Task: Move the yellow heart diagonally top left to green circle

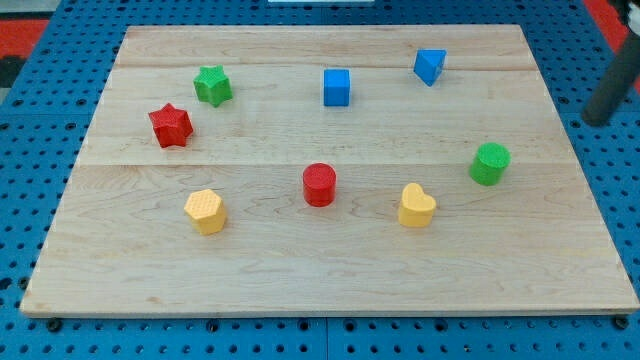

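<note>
The yellow heart [416, 206] lies on the wooden board [330, 270] right of centre, towards the view's bottom. The green circle [490, 164] stands up and to the right of it, a short gap apart. My tip [598, 120] shows as a blurred dark rod at the view's right edge, off the board over the blue pegboard. It is up and to the right of the green circle and touches no block.
A red circle [319, 185] sits left of the heart and a yellow hexagon [205, 211] further left. A red star [170, 126] and a green star [212, 86] are at the upper left. A blue cube [337, 87] and a blue triangle-like block [430, 66] are at the top.
</note>
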